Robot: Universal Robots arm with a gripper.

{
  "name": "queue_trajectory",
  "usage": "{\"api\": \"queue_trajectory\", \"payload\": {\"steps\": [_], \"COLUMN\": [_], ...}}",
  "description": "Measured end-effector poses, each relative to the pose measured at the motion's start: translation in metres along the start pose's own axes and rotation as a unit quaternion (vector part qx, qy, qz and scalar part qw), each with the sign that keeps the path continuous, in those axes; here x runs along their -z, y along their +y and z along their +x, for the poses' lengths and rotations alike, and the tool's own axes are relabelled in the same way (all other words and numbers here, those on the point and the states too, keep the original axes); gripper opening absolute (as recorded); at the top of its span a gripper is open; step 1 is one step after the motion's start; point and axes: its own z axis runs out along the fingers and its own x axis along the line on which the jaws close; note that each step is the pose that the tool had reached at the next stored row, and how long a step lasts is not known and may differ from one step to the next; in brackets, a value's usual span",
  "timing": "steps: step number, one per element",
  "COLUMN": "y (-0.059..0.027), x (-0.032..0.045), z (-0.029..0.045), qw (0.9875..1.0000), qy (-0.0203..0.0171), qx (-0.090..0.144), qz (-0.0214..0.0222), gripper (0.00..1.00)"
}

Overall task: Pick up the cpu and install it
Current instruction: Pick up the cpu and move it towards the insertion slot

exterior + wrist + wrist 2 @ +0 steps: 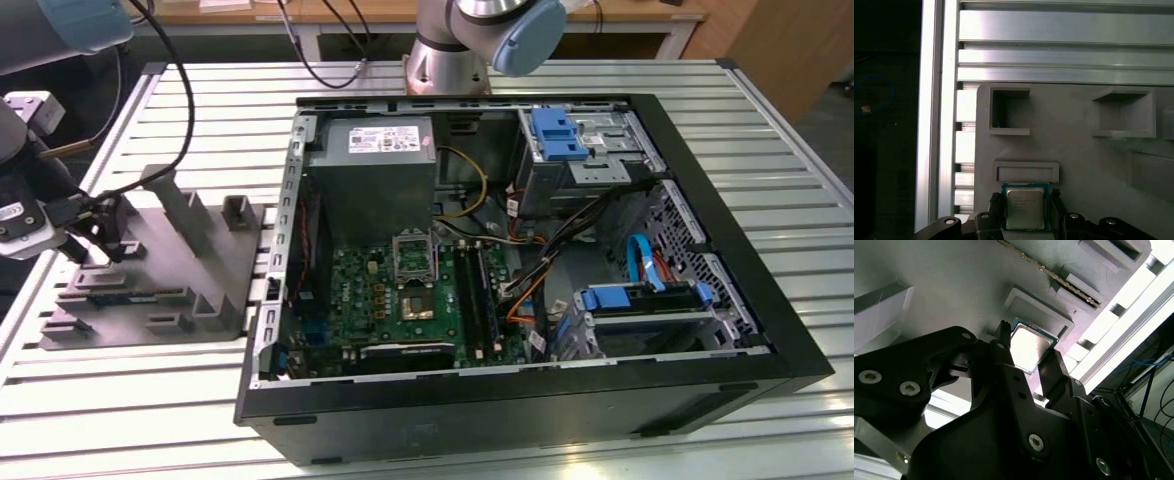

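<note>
The cpu (pixel 1025 207), a small square chip with a silvery top and dark rim, sits between my gripper's (pixel 1025 216) two black fingers, which press against its opposite edges. In the second wrist view the cpu (pixel 1028 346) is held the same way in the gripper (pixel 1029 360), close above the grey moulded tray (pixel 954 285). In the exterior view my gripper (pixel 107 252) is at the far left, over the tray (pixel 147 300), well apart from the open computer case (pixel 534 400).
Inside the case lies a green motherboard (pixel 360 300) with an opened socket frame (pixel 415 260), beside a grey power supply (pixel 380 150) and blue-tabbed drive bays (pixel 558 135). Upright posts (pixel 180 205) rise from the tray. The slatted aluminium table (pixel 120 400) surrounds everything.
</note>
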Motion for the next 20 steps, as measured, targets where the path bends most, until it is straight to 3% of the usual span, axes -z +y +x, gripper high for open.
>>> {"api": "queue_trajectory", "payload": {"steps": [5, 20], "y": [0.0002, 0.0028], "x": [0.0055, 0.0678], "z": [0.0000, -0.0001], "qw": [1.0000, 1.0000], "qy": [0.0000, 0.0000], "qx": [0.000, 0.000], "qz": [0.0000, 0.0000], "gripper": [0.47, 0.47]}}
